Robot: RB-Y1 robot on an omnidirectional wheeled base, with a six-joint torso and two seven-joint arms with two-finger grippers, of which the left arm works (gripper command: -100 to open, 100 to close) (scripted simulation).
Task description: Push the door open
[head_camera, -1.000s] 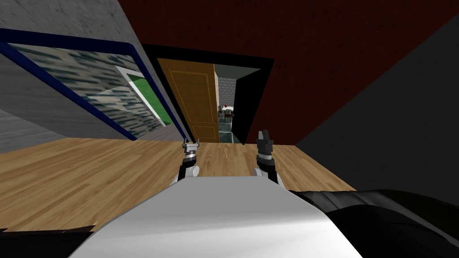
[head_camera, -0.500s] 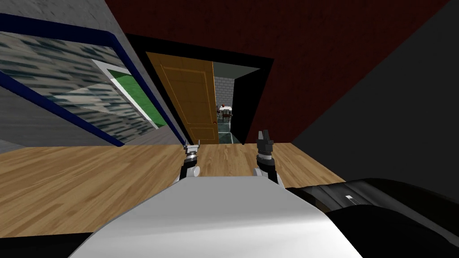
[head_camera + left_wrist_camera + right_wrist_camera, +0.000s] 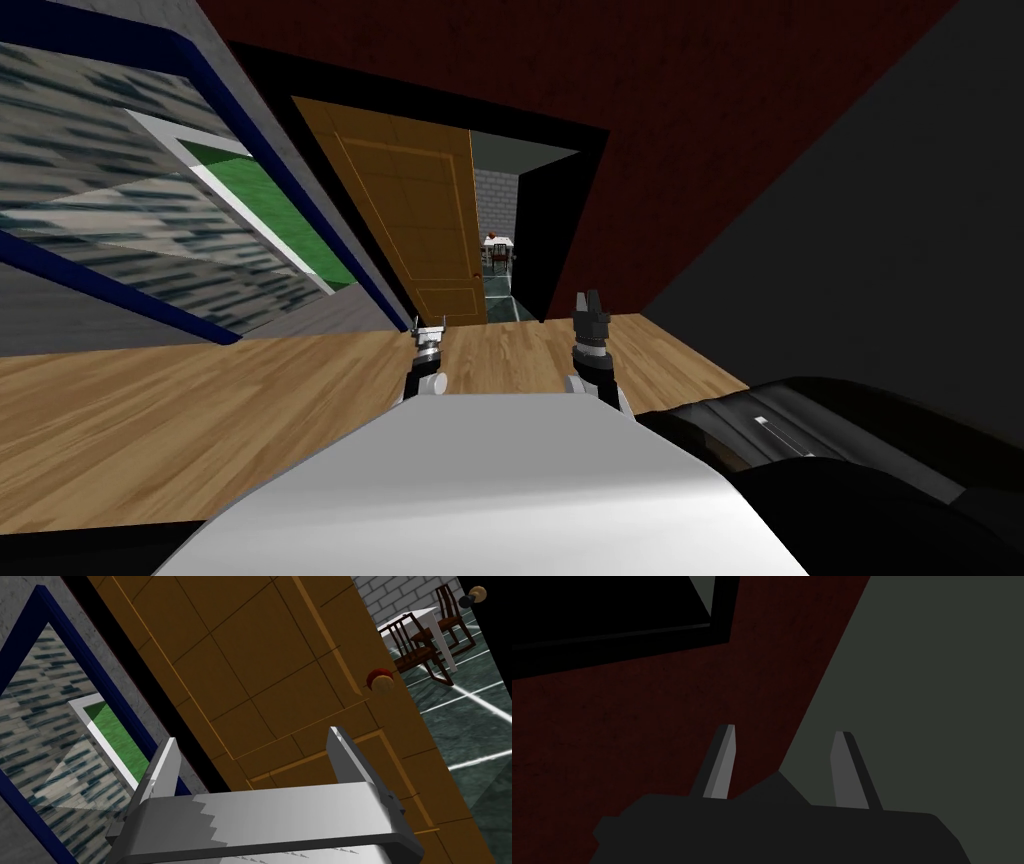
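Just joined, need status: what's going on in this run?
The robot faces an orange-brown panelled door that stands shut in a black frame. Its left gripper is open and points at the door's lower panels, with no contact visible. The right gripper, also open, points at the dark red wall.

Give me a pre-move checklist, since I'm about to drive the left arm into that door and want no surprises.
1. Door ajar: not ok. The brown door stands shut, with an open black leaf beyond its knob edge.
2. Left gripper aimed at the door: ok. Its panel lies ahead between the fingers.
3. Left fingers open and empty: ok.
4. Contact with the door: not ok. The left gripper is apart from it.
5. Right gripper out of the way: ok. It is open and faces the dark red wall.
6. Room behind the door for its swing: cannot tell, as the door hides it.
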